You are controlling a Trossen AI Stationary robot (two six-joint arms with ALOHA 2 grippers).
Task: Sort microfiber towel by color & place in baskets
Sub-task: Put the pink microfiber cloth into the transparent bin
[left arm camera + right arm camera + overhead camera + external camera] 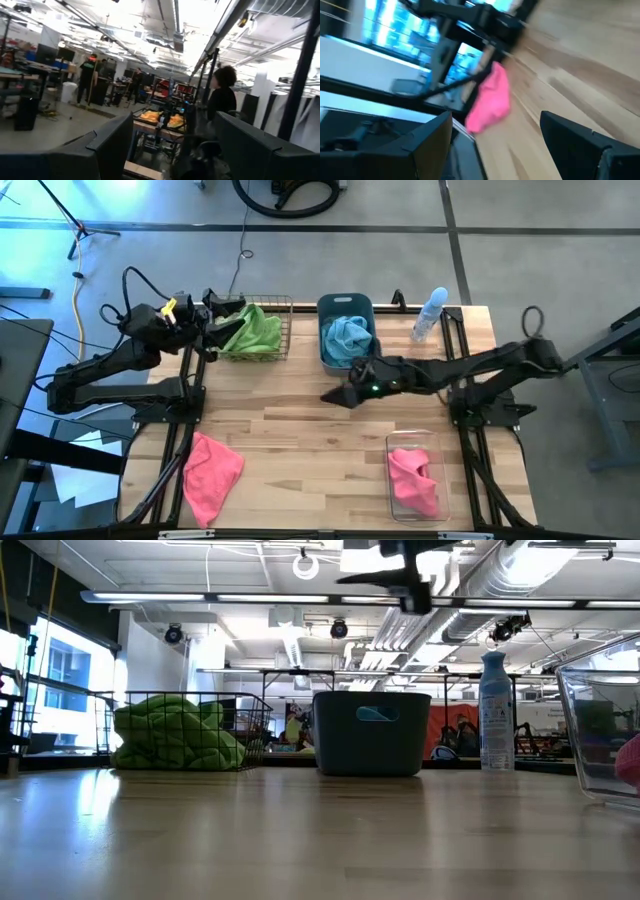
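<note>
Sorting was nearly done. Green towels lay in the wire basket at upper left of the high view, blue towels in the slate tub at upper centre, and one pink towel in the clear bin at lower right.

One loose pink towel remained on the worktop at lower left, so the step in hand was judged to be its pickup.

The right pincer stood released, empty, mid-frame just below the tub, well apart from that towel. The next move would call for a reach down-left, a pinch, then a carry to the bin.

The left pincer hung released beside the wire basket.
</note>
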